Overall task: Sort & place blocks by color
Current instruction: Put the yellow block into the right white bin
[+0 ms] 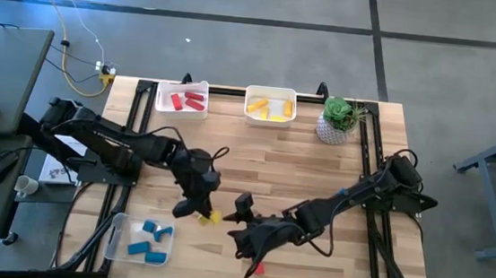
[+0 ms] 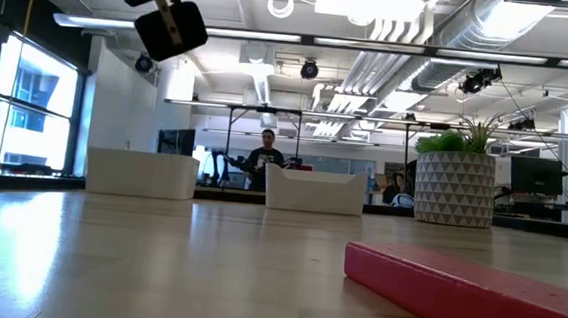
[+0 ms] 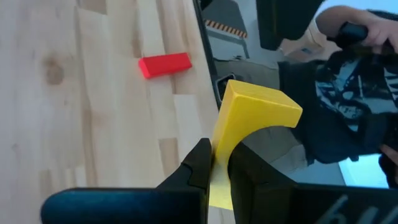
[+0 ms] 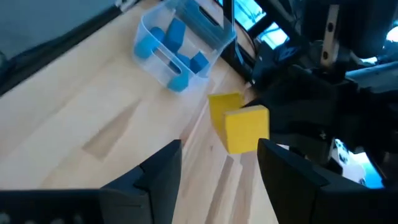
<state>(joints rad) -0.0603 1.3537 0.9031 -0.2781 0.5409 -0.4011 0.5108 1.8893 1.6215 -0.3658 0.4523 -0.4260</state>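
Yellow arch block (image 3: 249, 134) is pinched by one leg in the left gripper (image 1: 195, 208), lifted off the tabletop (image 1: 300, 162) at lower centre of the high view. Thin hold, so it could twist or slip on the way to the yellow bin (image 1: 271, 106) at top centre. Right gripper (image 4: 217, 165) hangs half open and empty just beside it: collision risk. Red block (image 1: 258, 269) lies loose near the bottom edge.

Yellow arch block (image 3: 249, 124) held aloft, red bar (image 3: 165, 65) flat on wood, blue blocks (image 4: 176, 46) binned
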